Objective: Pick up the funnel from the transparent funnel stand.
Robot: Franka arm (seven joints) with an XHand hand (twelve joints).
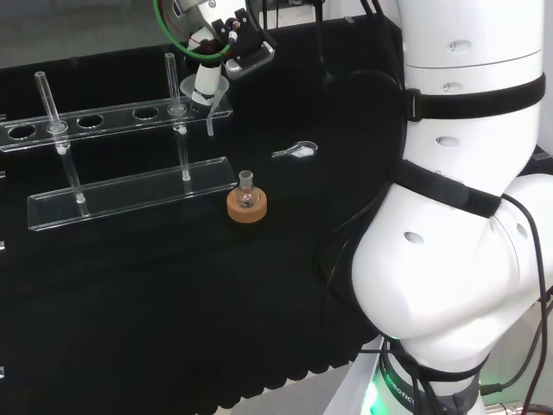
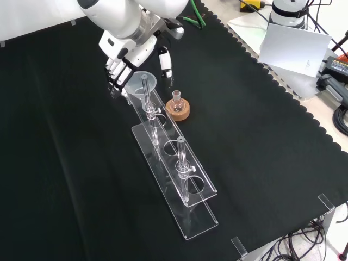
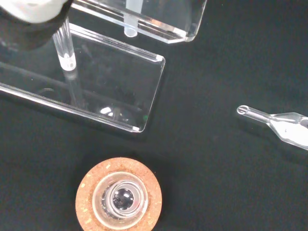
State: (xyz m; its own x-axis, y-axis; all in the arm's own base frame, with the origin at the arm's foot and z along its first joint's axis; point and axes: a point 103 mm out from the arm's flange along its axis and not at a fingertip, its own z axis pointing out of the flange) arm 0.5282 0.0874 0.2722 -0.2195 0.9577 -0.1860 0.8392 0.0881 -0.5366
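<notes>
- Head view: the hand covers much of the funnel, so whether fingers touch it cannot be told.
- Wrist view: the small glass piece is cut off at the edge.
- Front view: the white link hides the hand's upper part.

a small clear glass round-bottomed flask sits upright in a round brown cork ring stand on the black cloth-covered bench. in the head view a small clear glass spoon-shaped piece lies to its right and farther off, apart from it.
</notes>
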